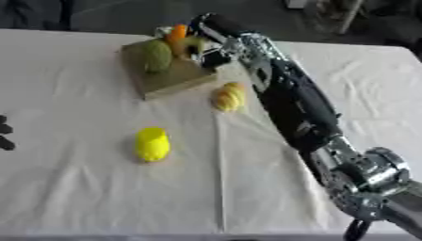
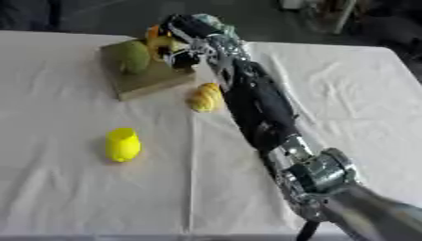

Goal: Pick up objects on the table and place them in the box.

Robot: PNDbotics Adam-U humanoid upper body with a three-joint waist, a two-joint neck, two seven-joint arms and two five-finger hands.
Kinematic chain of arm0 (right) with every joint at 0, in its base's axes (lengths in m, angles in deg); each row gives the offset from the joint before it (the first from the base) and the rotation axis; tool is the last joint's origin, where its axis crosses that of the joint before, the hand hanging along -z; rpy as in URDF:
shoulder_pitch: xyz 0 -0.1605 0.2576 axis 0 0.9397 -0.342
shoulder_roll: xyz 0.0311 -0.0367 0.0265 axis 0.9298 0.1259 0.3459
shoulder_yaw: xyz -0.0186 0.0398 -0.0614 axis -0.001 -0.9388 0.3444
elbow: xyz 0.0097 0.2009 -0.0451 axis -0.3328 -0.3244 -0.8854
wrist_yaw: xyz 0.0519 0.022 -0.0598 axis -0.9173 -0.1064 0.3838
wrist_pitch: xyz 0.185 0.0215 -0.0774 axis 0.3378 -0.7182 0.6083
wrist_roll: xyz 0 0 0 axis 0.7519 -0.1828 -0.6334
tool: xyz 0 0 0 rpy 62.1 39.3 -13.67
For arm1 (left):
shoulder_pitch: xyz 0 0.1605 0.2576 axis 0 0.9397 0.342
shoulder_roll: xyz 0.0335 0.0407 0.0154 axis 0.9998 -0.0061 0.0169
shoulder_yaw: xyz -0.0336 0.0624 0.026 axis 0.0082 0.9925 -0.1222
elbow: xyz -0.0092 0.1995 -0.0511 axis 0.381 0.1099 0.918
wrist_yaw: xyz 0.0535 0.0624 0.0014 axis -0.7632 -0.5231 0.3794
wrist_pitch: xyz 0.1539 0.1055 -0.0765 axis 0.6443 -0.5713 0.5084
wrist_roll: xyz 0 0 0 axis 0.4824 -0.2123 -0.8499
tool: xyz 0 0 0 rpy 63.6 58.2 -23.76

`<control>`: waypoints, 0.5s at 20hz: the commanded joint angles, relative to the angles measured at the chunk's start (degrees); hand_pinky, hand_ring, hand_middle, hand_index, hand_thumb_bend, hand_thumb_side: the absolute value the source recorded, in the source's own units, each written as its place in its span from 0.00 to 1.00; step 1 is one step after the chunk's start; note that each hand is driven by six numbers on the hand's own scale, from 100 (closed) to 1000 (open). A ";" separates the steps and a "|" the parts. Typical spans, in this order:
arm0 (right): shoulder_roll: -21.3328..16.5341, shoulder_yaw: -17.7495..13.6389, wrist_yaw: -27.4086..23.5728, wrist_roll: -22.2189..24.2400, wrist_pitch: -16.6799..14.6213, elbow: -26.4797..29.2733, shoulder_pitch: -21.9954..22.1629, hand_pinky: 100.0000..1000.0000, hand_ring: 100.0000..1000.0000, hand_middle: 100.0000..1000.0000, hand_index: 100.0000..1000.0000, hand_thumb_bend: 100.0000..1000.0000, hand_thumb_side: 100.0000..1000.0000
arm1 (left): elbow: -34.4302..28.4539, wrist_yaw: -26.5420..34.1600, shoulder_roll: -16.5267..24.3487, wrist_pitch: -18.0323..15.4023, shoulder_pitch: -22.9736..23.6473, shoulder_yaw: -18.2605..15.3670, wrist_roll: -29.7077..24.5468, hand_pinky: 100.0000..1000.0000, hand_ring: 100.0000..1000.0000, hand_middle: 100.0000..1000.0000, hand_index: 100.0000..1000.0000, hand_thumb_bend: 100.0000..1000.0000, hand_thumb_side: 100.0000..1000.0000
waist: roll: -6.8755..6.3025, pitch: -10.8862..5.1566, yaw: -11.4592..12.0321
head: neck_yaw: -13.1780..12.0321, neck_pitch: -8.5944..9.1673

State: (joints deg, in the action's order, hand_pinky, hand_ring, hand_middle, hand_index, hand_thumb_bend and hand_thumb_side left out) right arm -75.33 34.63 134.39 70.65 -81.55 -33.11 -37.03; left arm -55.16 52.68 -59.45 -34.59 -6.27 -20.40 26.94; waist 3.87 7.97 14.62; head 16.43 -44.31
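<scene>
Under right hand [image 1: 216,41], box [image 1: 169,77]

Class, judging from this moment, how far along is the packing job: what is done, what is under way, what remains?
Done: a green fruit and an orange item already sit in the box. Under way: the right hand is over the box; whether it holds anything is unclear. Left: the yellow fruit and a yellowish piece on the table.

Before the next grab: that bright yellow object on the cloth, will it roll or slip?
The yellow object looks rounded and squat, standing upright, so a nudge would probably not roll it. Its surface looks smooth, so it may slip. The tablecloth is wrinkled, which might damp sliding.
</scene>
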 commanded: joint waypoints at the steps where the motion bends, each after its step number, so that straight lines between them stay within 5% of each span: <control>1: 0.96 -1.25 3.30 -4.04 3.95 -0.92 -0.79 0.67 0.67 0.70 0.88 0.00 0.05 | -1.32 0.36 0.17 0.04 -0.88 0.21 -0.46 0.59 0.47 0.52 0.68 0.00 0.94 | 0.44 0.15 0.24 | 1.26 0.20; 2: 1.39 -1.37 3.96 -5.06 5.11 -1.16 -0.54 0.68 0.67 0.71 0.89 0.00 0.05 | -1.34 0.41 0.11 0.06 -0.99 0.30 -0.59 0.59 0.47 0.52 0.68 0.00 0.94 | 0.45 0.19 0.37 | 1.53 0.20; 5: 2.28 -0.96 5.46 -7.42 7.25 -1.50 0.20 0.72 0.74 0.81 0.99 0.00 0.48 | -1.34 0.41 0.08 0.14 -0.95 0.28 -0.65 0.59 0.47 0.52 0.68 0.00 0.94 | 0.53 0.17 0.48 | 1.81 0.20; 10: 2.22 0.13 5.91 -9.59 7.42 -0.02 0.68 0.73 0.76 0.85 0.99 0.00 0.48 | -1.21 0.29 0.11 0.28 -0.54 0.26 -0.66 0.59 0.47 0.52 0.68 0.00 0.95 | 0.81 -0.12 0.10 | 1.82 0.20</control>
State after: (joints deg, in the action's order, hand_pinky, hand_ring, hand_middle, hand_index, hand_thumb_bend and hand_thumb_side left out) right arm -72.47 34.42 140.03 61.73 -74.05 -34.70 -35.30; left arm -55.29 53.01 -59.84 -34.32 -6.50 -19.94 26.38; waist 4.19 8.01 14.72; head 18.05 -44.31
